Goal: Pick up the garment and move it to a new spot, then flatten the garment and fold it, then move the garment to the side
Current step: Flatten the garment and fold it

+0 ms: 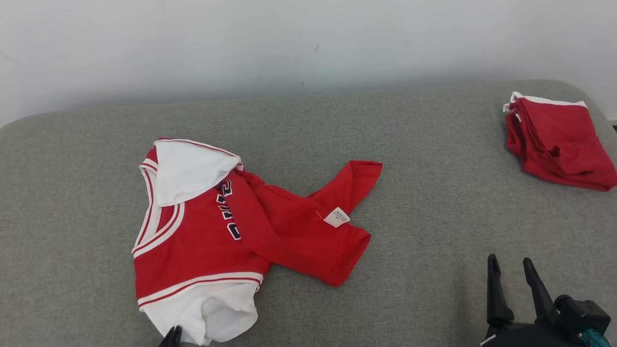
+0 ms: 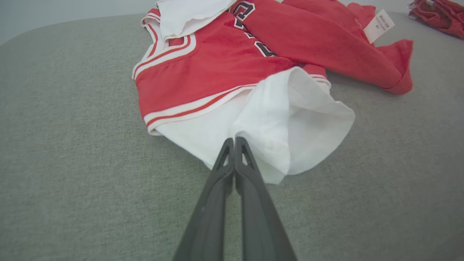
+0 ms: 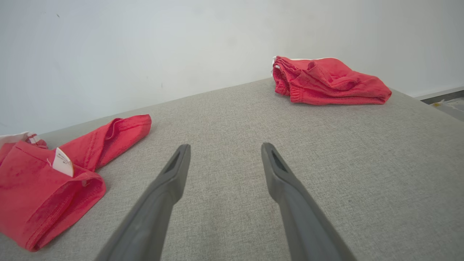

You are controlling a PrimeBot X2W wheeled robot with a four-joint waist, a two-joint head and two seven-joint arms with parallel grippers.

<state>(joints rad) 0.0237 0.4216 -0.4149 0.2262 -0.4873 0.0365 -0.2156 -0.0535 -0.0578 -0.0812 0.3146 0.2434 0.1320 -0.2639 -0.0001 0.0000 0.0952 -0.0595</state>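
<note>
The garment (image 1: 202, 231) is a red jersey with white trim, dark letters and white sleeves. It lies crumpled on the grey padded surface (image 1: 434, 241), left of centre, its red body twisted to the right with a white label showing. My left gripper (image 2: 233, 139) is shut, its tips pinching the near white sleeve (image 2: 290, 123), whose cloth gathers toward them. In the head view that gripper (image 1: 172, 333) peeks in at the bottom edge beside the sleeve. My right gripper (image 1: 510, 262) stands open at the lower right, well clear of the garment (image 3: 43, 188), with nothing between its fingers (image 3: 177, 166).
A folded pile of red clothes (image 1: 559, 140) sits at the far right back corner, seen too in the right wrist view (image 3: 326, 79). A pale wall (image 1: 308, 43) runs behind the surface. Bare grey padding lies between the garment and the pile.
</note>
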